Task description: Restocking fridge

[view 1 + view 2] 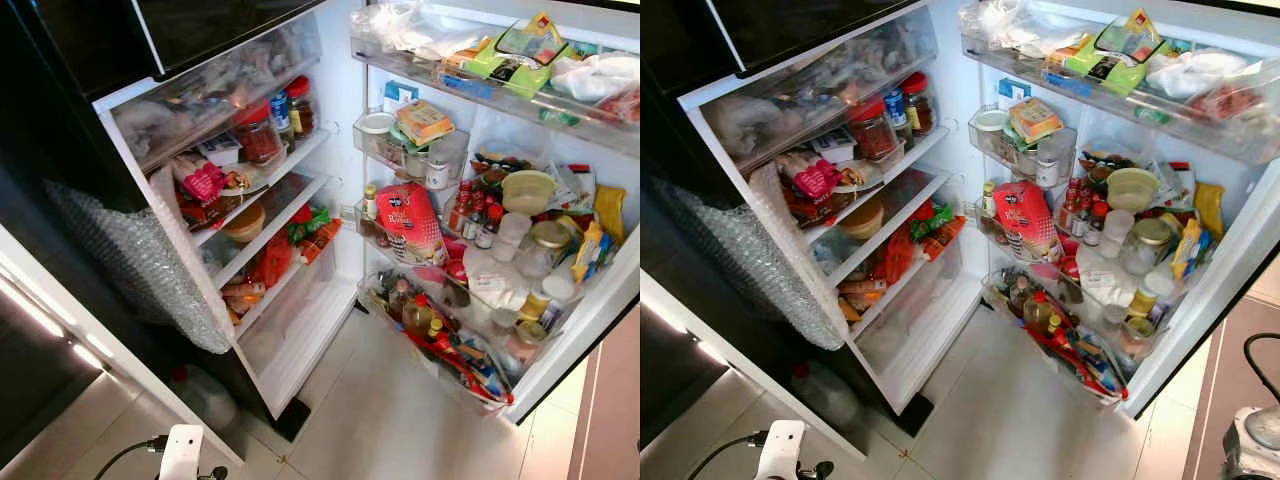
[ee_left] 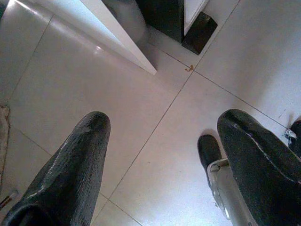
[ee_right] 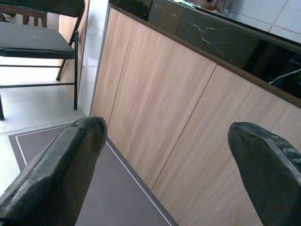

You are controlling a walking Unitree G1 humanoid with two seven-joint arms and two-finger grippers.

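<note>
The fridge point(image 1: 345, 200) is seen from above with its door point(image 1: 520, 230) swung wide open. Its shelves are crowded: red-lidded jars point(image 1: 262, 130) and a pink packet are set on an upper shelf, a tan bowl point(image 1: 245, 222) lies lower, and orange and green packets point(image 1: 300, 235) are wedged beneath. The top drawer point(image 1: 200, 95) is frosted, so its contents cannot be made out. On the door racks a red bag point(image 1: 410, 222) is stood among small bottles, a green carton pack point(image 1: 520, 52) is laid on the top rack, and sauce bottles point(image 1: 420, 315) are packed into the bottom rack; most labels are too small to be read. A bubble-wrap sheet point(image 1: 135, 265) is hung at the fridge's left side, and part of a translucent jug point(image 1: 205, 395) is hidden below it on the tiled floor point(image 1: 380, 420).

The left gripper point(image 2: 162, 136) is held low over the floor tiles with its fingers point(image 2: 80, 160) spread wide and nothing between them. The right gripper point(image 3: 167, 141) is likewise spread wide and empty, pointed at a wooden cabinet point(image 3: 164, 108) beside a dark mat point(image 3: 108, 188); a black chair point(image 3: 37, 42) is cut off at the frame edge.
</note>
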